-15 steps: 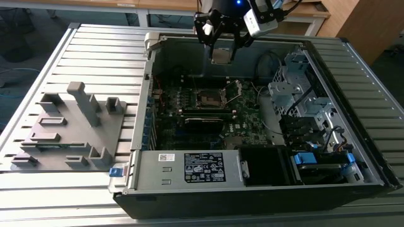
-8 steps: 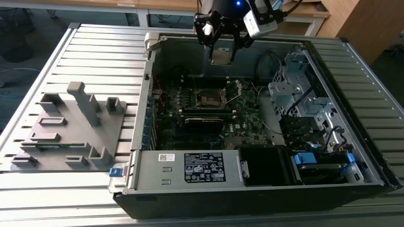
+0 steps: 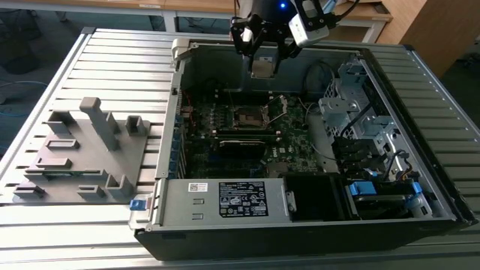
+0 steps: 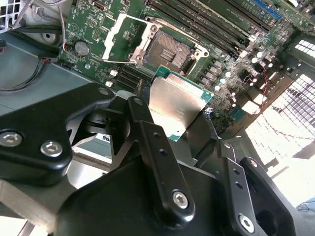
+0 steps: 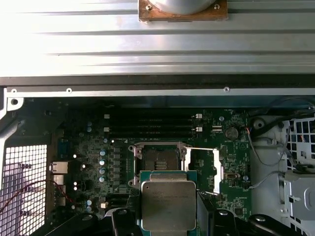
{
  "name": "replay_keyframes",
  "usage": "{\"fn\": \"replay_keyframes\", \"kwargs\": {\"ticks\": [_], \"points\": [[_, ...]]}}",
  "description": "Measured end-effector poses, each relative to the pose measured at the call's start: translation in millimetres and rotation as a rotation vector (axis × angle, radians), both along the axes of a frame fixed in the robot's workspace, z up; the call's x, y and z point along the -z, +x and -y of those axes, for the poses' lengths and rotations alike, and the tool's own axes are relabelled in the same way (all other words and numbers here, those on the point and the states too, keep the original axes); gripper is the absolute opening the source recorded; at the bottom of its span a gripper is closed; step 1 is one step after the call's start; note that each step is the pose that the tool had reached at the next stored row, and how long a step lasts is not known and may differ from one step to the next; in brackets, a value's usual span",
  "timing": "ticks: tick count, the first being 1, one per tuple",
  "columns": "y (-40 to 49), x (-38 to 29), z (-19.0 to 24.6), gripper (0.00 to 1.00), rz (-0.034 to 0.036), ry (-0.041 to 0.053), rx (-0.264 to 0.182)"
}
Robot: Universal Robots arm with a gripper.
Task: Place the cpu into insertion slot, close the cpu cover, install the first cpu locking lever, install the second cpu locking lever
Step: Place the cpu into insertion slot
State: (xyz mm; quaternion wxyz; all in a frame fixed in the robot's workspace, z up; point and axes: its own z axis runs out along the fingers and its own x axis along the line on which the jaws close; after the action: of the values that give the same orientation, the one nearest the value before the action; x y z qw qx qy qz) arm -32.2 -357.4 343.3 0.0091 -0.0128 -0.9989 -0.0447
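The black two-fingered gripper clamps the flat silver-grey square cpu above the open black computer case. Inside, the dark square insertion slot lies uncovered, with the thin silvery cpu cover raised beside it. A grey plastic fixture sits by the slatted metal table's edge on the exterior view's left.

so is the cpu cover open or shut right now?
Open. The cpu cover lies flipped back beside the insertion slot, whose dark centre is exposed. The cpu is held in the gripper, not seated.
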Motion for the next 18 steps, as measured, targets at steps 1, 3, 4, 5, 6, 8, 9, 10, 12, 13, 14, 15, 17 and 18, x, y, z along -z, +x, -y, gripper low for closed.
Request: {"fn": "replay_keyframes", "kwargs": {"ticks": [1, 3, 4, 5, 6, 8, 9, 10, 12, 13, 14, 15, 17, 18], "points": [[0.0, 0.1, 0.0, 0.54, 0.0001, 0.0002, 0.000], [0.0, 0.1, 0.0, 0.54, 0.0001, 0.0002, 0.000], [0.0, 0.4, 0.0, 0.54, 0.0001, 0.0003, 0.000], [0.0, 1.1, 0.0, 0.54, 0.0003, 0.0006, 0.000], [0.0, 1.9, 0.0, 0.54, 0.0003, 0.0005, 0.000], [0.0, 2.7, 0.0, 0.54, 0.0000, 0.0001, 0.000], [0.0, 2.7, 0.0, 0.54, -0.0001, 0.0000, 0.000], [0.0, 2.7, 0.0, 0.54, -0.0001, -0.0001, 0.000], [0.0, 3.0, 0.0, 0.54, 0.0001, 0.0002, 0.000], [0.0, 3.0, 0.0, 0.54, 0.0001, 0.0002, 0.000], [0.0, 3.2, 0.0, 0.54, 0.0001, 0.0003, 0.000], [0.0, 3.7, 0.0, 0.54, 0.0002, 0.0005, 0.000], [0.0, 5.1, 0.0, 0.54, 0.0001, 0.0003, 0.000], [0.0, 5.8, 0.0, 0.54, 0.0001, 0.0002, 0.000]]}}
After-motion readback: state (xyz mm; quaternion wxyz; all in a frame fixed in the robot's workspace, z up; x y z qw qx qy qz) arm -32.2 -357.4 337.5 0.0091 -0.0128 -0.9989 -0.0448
